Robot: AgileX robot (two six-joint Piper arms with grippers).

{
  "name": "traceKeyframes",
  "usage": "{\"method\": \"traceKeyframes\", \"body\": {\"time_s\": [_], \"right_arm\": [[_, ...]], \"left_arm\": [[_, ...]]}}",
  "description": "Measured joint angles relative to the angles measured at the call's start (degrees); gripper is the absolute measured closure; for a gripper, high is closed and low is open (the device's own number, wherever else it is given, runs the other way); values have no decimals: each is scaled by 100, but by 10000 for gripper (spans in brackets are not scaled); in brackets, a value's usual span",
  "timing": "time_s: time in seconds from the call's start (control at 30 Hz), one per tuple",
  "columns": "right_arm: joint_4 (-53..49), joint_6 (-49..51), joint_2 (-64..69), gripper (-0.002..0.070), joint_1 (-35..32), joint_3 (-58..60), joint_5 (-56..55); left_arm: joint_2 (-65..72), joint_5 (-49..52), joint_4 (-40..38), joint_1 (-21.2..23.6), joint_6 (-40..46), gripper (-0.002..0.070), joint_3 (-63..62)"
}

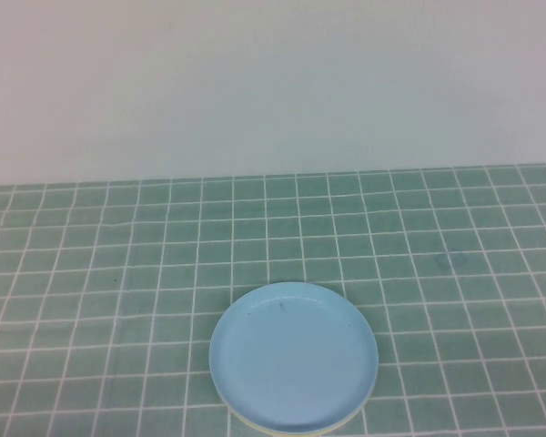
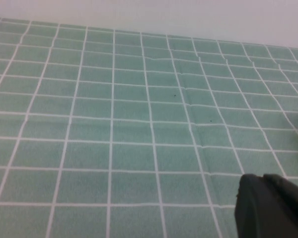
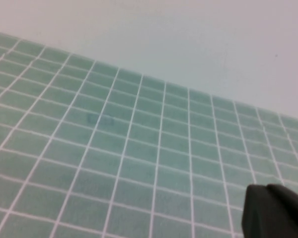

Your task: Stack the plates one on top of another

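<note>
The light blue plate (image 1: 294, 356) sits on top of a stack at the near middle of the green checked tablecloth (image 1: 91, 273), with a thin pale yellow rim (image 1: 282, 427) peeking out beneath its near edge; no white plate can be made out, presumably hidden between them. No plate lies loose elsewhere, so the stacking looks finished. The left gripper (image 2: 270, 208) and the right gripper (image 3: 273, 210) show only in their wrist views, each closed, empty and above bare cloth, away from the stack.
</note>
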Motion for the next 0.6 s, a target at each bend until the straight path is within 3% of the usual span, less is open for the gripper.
{"method": "traceKeyframes", "body": {"time_s": [0.6], "right_arm": [[230, 0, -365, 678, -69, 545, 725]], "left_arm": [[0, 0, 0, 0, -55, 676, 0]]}}
